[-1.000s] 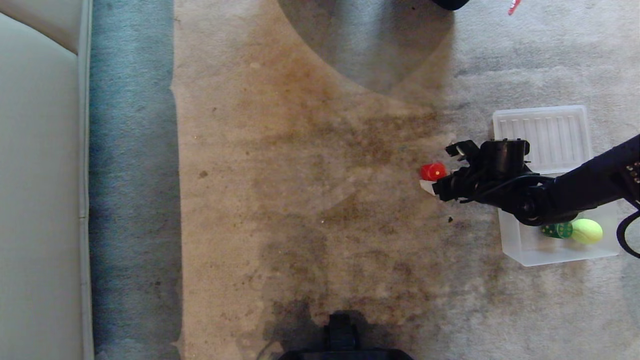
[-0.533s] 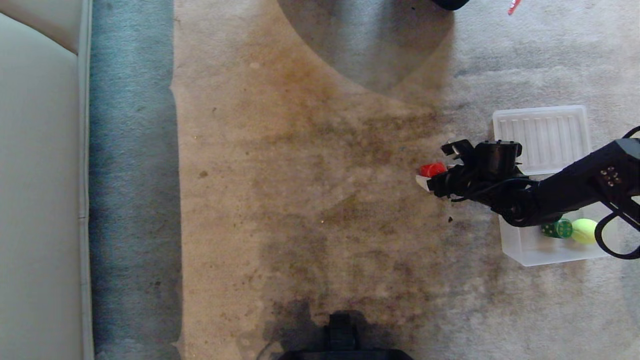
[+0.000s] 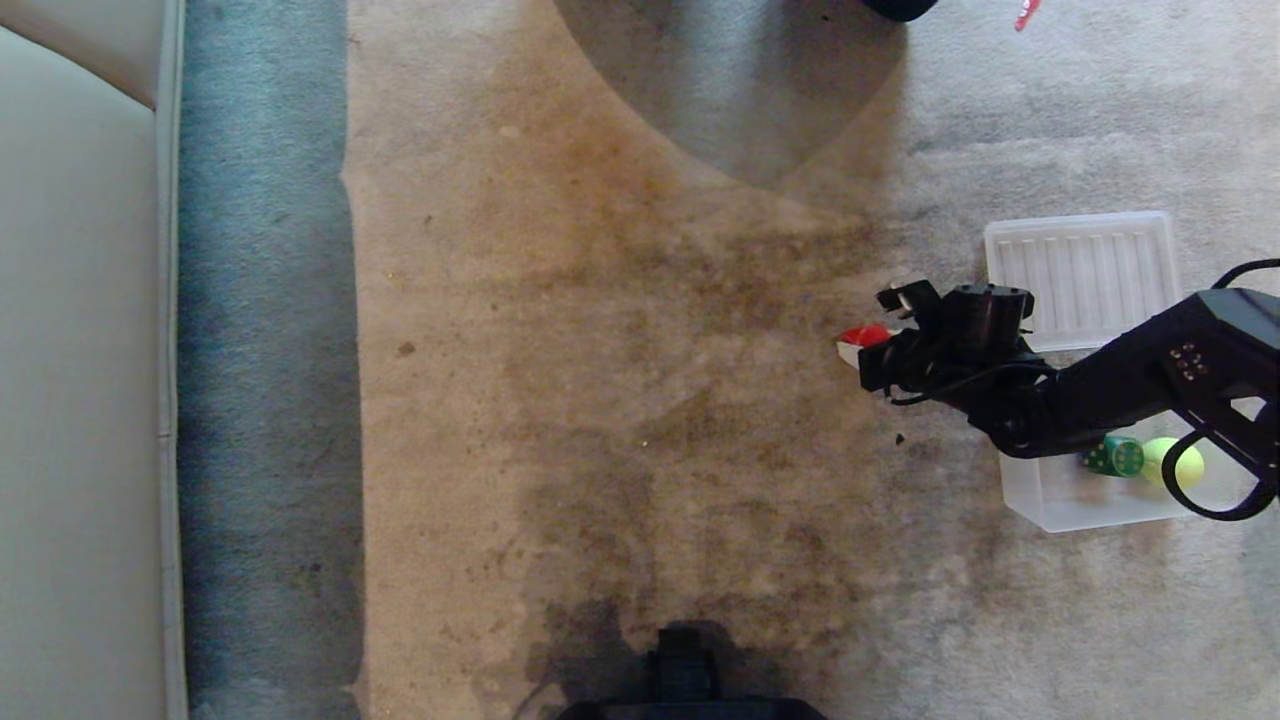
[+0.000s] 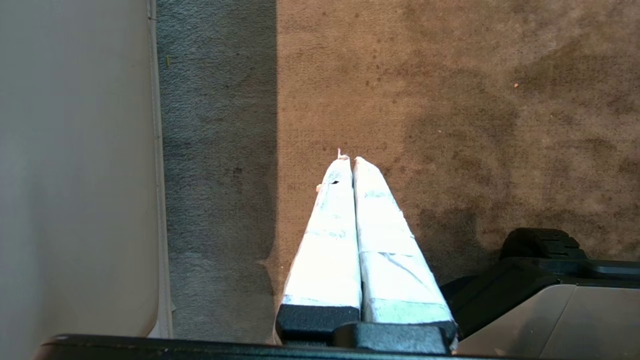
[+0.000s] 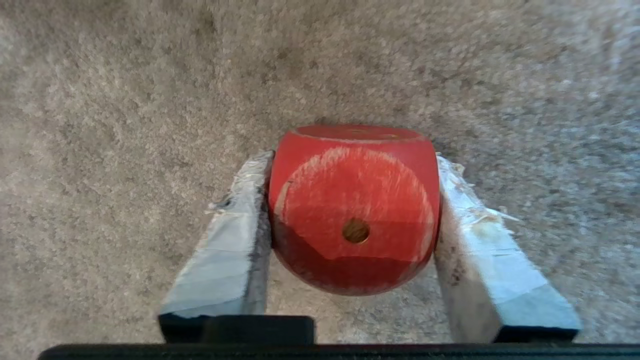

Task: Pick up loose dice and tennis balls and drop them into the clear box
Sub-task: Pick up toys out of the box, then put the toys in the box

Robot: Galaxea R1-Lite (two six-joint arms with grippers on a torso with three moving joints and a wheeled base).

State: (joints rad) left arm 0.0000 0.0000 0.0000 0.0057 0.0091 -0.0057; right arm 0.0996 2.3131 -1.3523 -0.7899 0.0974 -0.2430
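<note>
Pinching the red die (image 5: 354, 210), the right tool (image 5: 350, 200) sits on open carpet (image 3: 600, 400).

The right gripper (image 5: 352, 200) is reached low to the floor with fingers pressing something, while the left gripper (image 4: 348, 162) hangs closed.

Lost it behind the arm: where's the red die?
Head view, right side: red die sits on the carpet between the right gripper fingers, left of the clear box.
</note>
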